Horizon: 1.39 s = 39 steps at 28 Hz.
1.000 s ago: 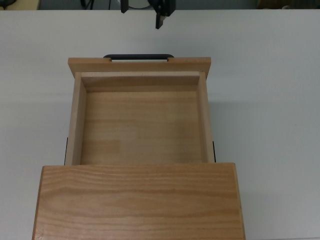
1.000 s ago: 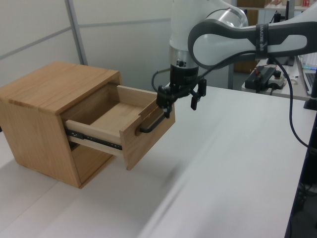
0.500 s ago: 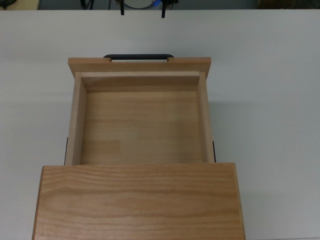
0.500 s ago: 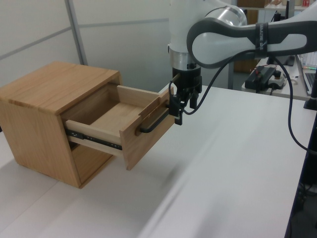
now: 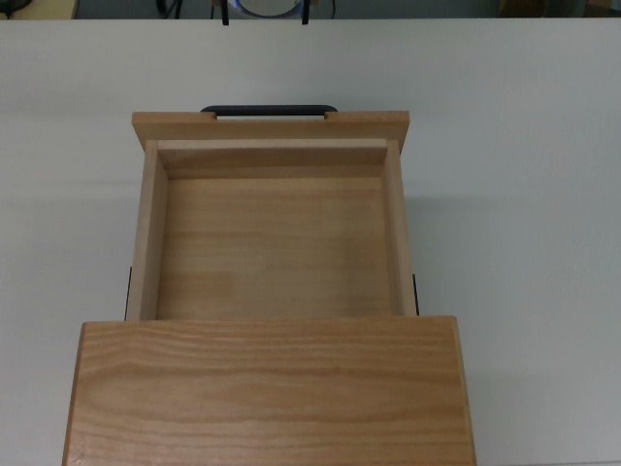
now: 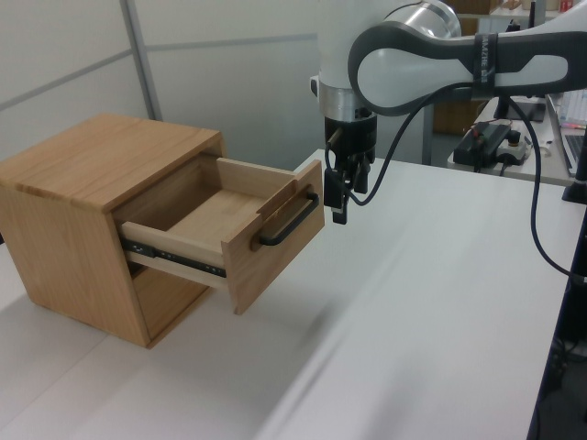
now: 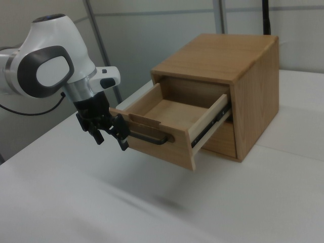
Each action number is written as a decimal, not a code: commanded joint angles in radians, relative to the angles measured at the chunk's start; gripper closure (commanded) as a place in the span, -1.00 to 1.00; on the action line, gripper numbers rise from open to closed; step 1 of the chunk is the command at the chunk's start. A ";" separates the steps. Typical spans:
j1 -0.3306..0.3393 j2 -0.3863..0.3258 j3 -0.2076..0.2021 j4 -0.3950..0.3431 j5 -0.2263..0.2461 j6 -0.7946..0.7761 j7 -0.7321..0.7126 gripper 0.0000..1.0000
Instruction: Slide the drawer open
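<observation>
The drawer [image 5: 272,238] is a light wood tray that stands pulled well out of the wooden cabinet [image 5: 272,388]. Its inside is bare. A black bar handle [image 5: 270,110] sits on its wider front panel [image 6: 275,243]. My gripper [image 7: 111,139] hangs open just in front of the handle [image 7: 149,137], apart from it, with nothing between its fingers. In the left view the gripper [image 6: 341,197] is a little to the right of the handle [image 6: 289,223]. In the top view only two dark fingertips [image 5: 225,17] show at the upper edge.
The cabinet [image 6: 92,174] stands on a white table [image 6: 431,302]. Black metal slide rails [image 6: 174,255] show along the drawer's side. Beyond the table at the left view's right are cables and a black device [image 6: 491,137].
The gripper has turned about its axis and drawn back from the handle, toward the top view's upper edge. The drawer has stayed where it was.
</observation>
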State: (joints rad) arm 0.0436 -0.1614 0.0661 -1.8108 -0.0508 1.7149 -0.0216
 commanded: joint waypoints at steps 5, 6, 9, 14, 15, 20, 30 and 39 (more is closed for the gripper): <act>-0.005 0.026 -0.003 0.031 -0.021 -0.032 -0.046 -1.00; -0.005 0.031 -0.003 0.033 -0.024 -0.031 -0.046 -1.00; -0.007 0.045 -0.003 0.057 -0.026 -0.032 -0.046 -1.00; -0.007 0.042 -0.005 0.059 -0.027 -0.032 -0.046 -1.00; -0.007 0.040 -0.005 0.061 -0.027 -0.032 -0.046 -1.00; -0.005 0.043 -0.005 0.087 -0.026 -0.037 -0.046 -1.00; -0.007 0.040 -0.023 0.100 -0.026 -0.051 -0.060 -1.00; -0.007 0.040 -0.034 0.123 -0.021 -0.072 -0.063 -1.00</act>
State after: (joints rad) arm 0.0382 -0.1328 0.0436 -1.7239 -0.0654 1.6829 -0.0574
